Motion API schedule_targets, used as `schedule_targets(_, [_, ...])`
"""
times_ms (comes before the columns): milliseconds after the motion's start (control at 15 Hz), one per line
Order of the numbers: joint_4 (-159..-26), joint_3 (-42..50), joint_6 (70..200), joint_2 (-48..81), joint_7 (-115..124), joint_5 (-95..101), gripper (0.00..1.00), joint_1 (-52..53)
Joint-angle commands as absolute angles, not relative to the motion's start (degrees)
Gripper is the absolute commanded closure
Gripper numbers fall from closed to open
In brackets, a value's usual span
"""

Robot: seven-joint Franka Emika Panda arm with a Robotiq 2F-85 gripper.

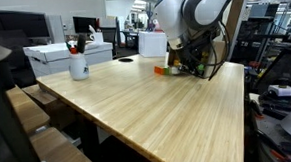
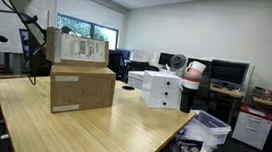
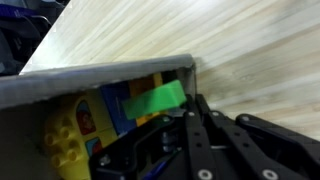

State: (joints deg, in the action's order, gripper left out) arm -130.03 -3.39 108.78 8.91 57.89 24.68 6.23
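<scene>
In the wrist view my gripper (image 3: 192, 97) is shut, its black fingers pressed together at the tips. It reaches into a box whose grey cardboard wall (image 3: 90, 82) crosses the frame. A flat green piece (image 3: 155, 101) lies against the left side of the fingertips; whether it is pinched I cannot tell. Under it sit a yellow studded brick (image 3: 62, 135) and blue pieces (image 3: 118, 112). In an exterior view the white arm (image 1: 187, 14) bends down to the far end of the wooden table (image 1: 157, 115), beside small coloured things (image 1: 165, 70). The stacked cardboard boxes (image 2: 82, 86) hide the gripper.
A white mug with pens (image 1: 78, 65) and white boxes (image 1: 64, 53) stand at one table corner; the same boxes (image 2: 158, 88) show from the opposite side. Desks with monitors (image 2: 227, 73) and a plastic bin (image 2: 209, 128) surround the table.
</scene>
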Motion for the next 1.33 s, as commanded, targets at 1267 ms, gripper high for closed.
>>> schedule_targets(1267, [-126.13, 0.03, 112.41, 12.36, 61.75, 32.18, 0.7, 6.13])
